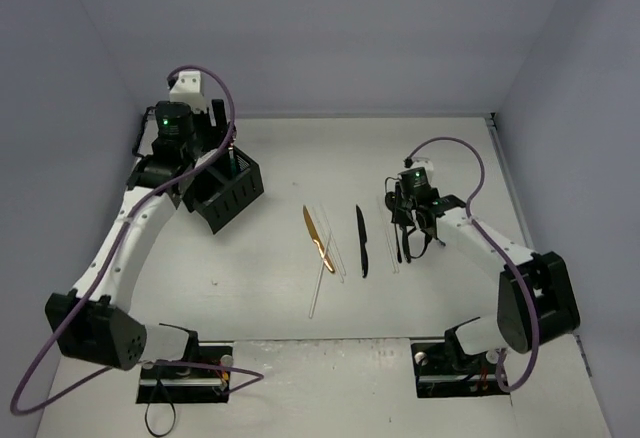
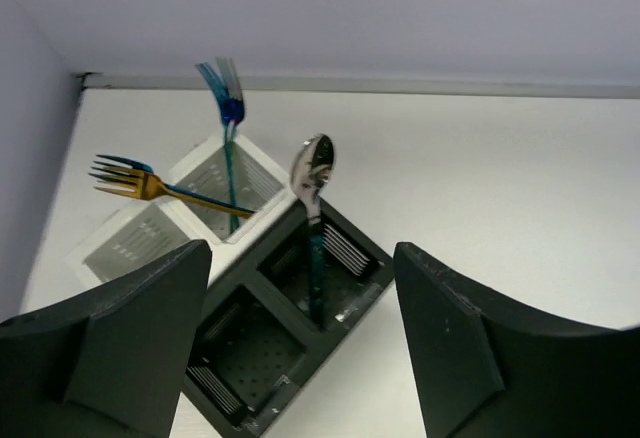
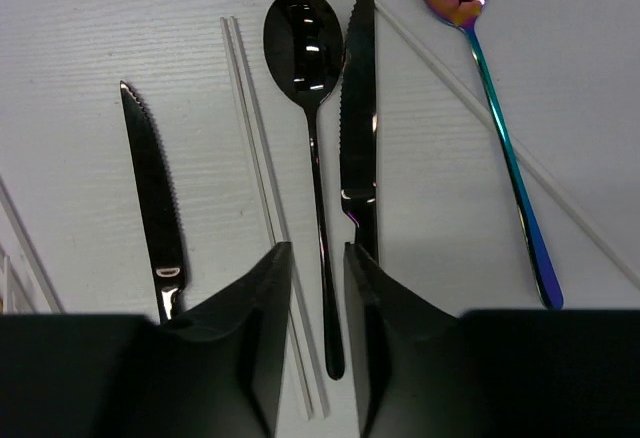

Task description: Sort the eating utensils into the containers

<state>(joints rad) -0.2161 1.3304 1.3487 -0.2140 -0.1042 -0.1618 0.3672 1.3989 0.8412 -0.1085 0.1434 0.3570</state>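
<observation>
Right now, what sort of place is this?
Most likely a lab test cell for robots, not a kitchen: bare wall panels close in a plain white table, the left arm and right arm are bolted at its near edge, and mesh bins and a black knife serve as sorting props.

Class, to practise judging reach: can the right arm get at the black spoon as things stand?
Probably yes: the right pincer straddles the handle of the black spoon, nothing lying over it. The nearer black knife and a clear stick close alongside could be caught.
</observation>
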